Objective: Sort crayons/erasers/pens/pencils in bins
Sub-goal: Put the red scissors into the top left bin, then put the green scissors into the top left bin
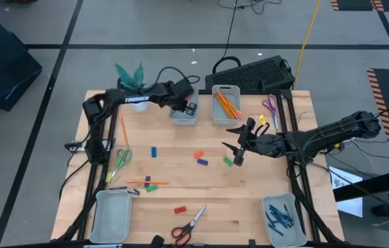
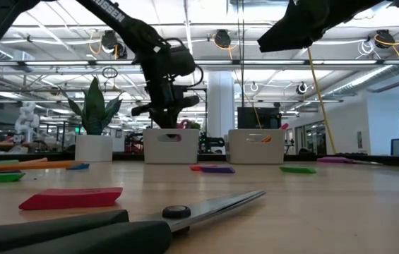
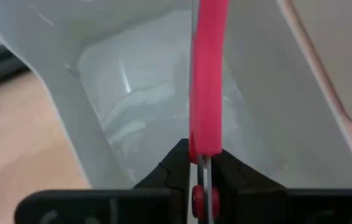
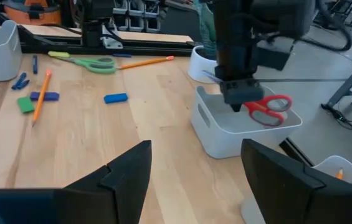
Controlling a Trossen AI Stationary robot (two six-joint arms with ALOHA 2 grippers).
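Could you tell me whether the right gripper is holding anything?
No, the right gripper is open and empty over bare table; the left gripper holds red scissors over a bin.

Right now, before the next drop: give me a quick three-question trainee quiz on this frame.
1. True or false: the left gripper is shut on the red scissors over a bin.
2. In the high view, which corner of the table has the pens? A lower right; B lower left; C upper left.
3. Fill in: the right gripper hangs over the table with its fingers ____.
Key: 1 true; 2 A; 3 open.
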